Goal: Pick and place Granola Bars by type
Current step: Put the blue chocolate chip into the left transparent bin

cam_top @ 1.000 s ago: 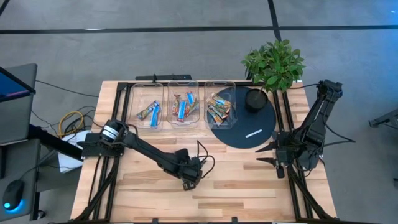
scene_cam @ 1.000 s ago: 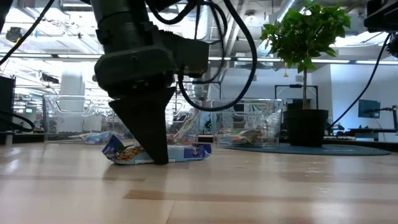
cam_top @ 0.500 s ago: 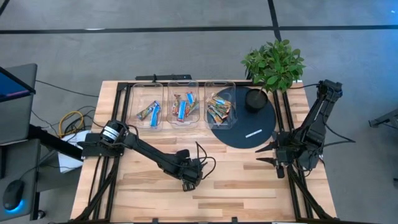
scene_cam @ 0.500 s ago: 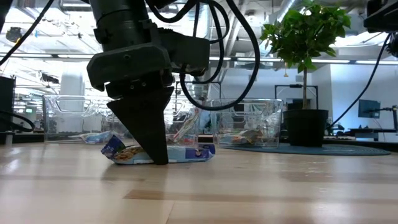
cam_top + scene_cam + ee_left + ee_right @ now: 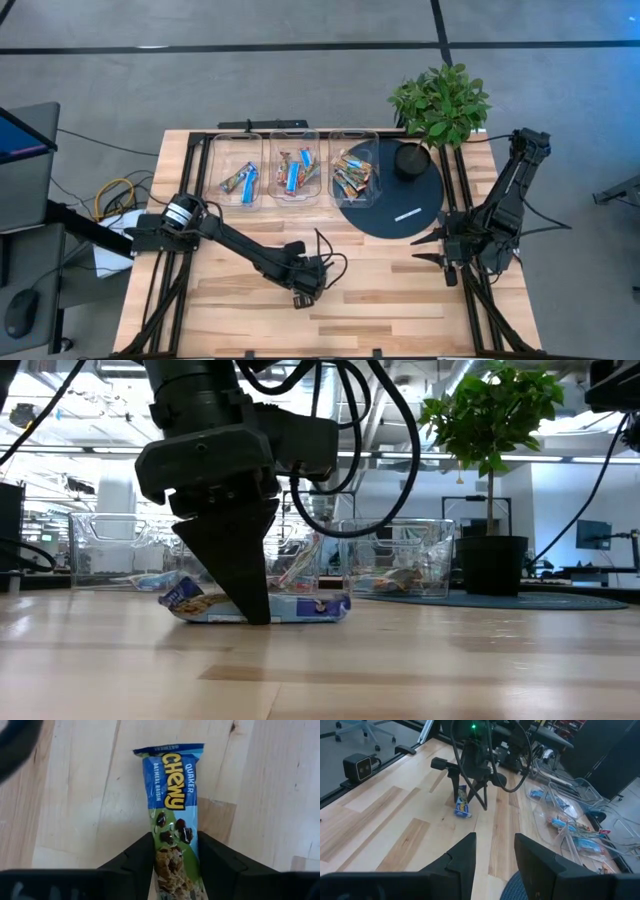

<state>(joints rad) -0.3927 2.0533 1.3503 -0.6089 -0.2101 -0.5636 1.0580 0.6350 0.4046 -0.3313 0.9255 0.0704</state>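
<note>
one granola bar (image 5: 172, 825) lies on the table (image 5: 400, 290), before three bins (image 5: 295, 166).

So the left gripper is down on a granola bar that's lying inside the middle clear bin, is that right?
Not quite. The left gripper is down on a granola bar, its fingers on either side of the wrapper, but the bar lies on the bare wooden table, well in front of the three clear bins. The high view shows the spot, and the left wrist view shows wood under the bar.
</note>
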